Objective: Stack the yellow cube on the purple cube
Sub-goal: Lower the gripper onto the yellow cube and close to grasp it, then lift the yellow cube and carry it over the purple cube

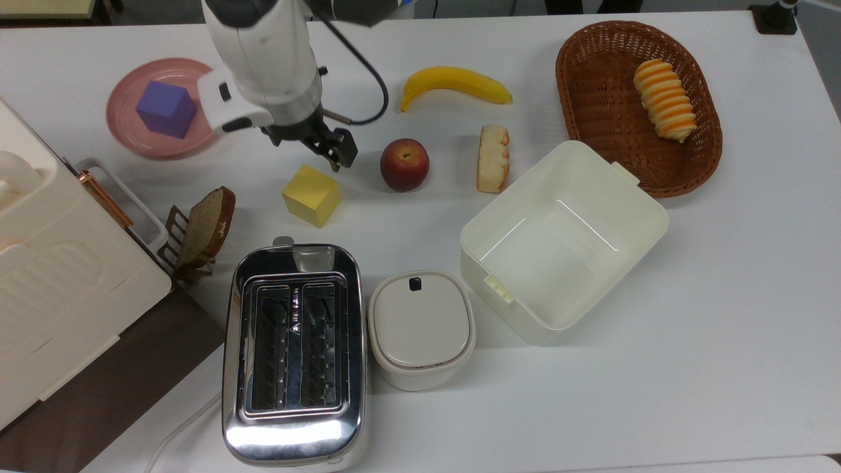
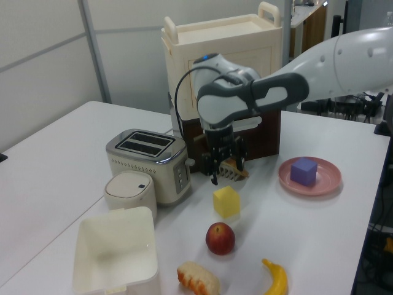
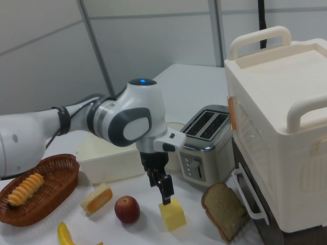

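Two fingers: the black fingers (image 1: pixel 343 148) look spread apart in the left view, with nothing between them; I see them pointing down at the table.
Gripper: the black two-finger gripper (image 2: pixel 228 173) hangs just above the yellow block without touching it. In the top view it sits toward that block's upper edge.
Arm: the white and grey robot arm (image 1: pixel 266 59) reaches in from the top view's upper edge, passing just to the right of the pink plate.
Yellow cube: the plain matte yellow cube (image 1: pixel 311 195) rests flat on the white table (image 1: pixel 723 295), near the middle. In the right view it lies directly under the gripper.
Purple cube: the matte violet-purple cube (image 1: pixel 165 109) sits on a round pink plate (image 1: pixel 197 138) at the top view's upper left, well apart from the yellow cube.
Near the yellow cube: a red peach (image 1: pixel 405 164) lies just to the top view's right of it. A brown slice of bread (image 1: pixel 205 225) leans in a small rack to the top view's left.
In front: a shiny chrome two-slot toaster (image 1: pixel 294 355) stands below the yellow cube in the top view, with a small white lidded container (image 1: pixel 421 328) beside it.
Further out: I see a long curved yellow banana (image 1: pixel 454 84), an open cream plastic box (image 1: pixel 562 240), and a brown wicker basket (image 1: pixel 571 98) at the top view's right.
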